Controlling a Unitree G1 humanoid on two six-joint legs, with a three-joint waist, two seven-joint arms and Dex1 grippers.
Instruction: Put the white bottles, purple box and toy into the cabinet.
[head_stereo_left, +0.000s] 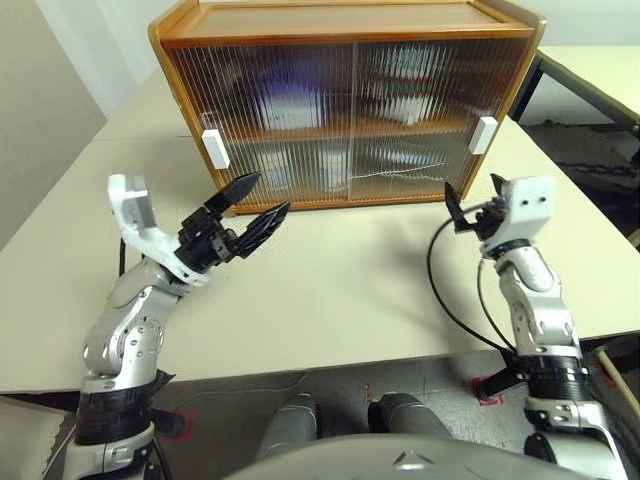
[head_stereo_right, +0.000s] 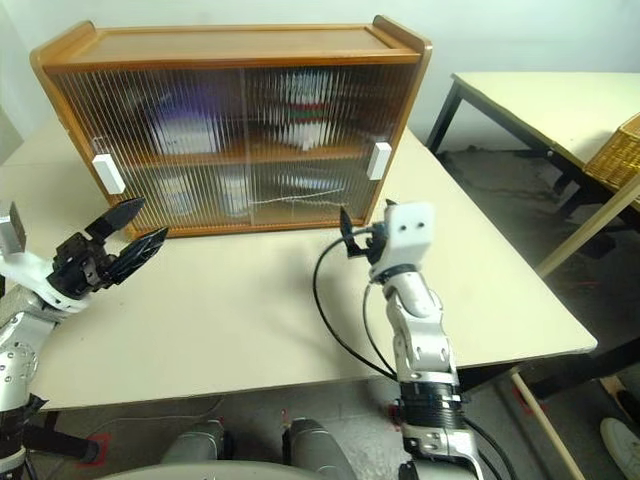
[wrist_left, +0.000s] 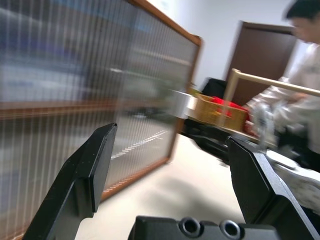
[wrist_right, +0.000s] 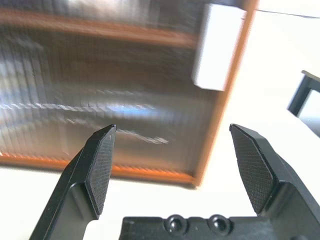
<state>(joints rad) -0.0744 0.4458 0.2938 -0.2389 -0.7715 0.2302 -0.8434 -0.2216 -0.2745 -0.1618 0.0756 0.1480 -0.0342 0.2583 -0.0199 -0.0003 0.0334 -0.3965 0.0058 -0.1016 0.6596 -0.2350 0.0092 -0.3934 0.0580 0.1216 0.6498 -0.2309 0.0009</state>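
Nearest, left gripper (head_stereo_left: 252, 205) raised over the pale surface (head_stereo_left: 330, 290), forearm angled up and inward, fingers (wrist_left: 92, 170) spread wide and empty, tips aimed at the cabinet's lower left. Right gripper (head_stereo_left: 472, 203) held upright on a near-vertical forearm at the right side of the surface, fingers (wrist_right: 100, 165) likewise wide apart, nothing between them, pointing at the cabinet's lower right corner just below the white handle (head_stereo_left: 483, 135). Neither touching the cabinet. Farther back, cabinet (head_stereo_left: 340, 30) standing on the surface, both ribbed doors slid shut. Behind the ribbing, blurred shapes on both shelves: a purplish patch upper left, pale forms elsewhere, too smeared to name. Beyond, a person (wrist_left: 305, 75) at another table
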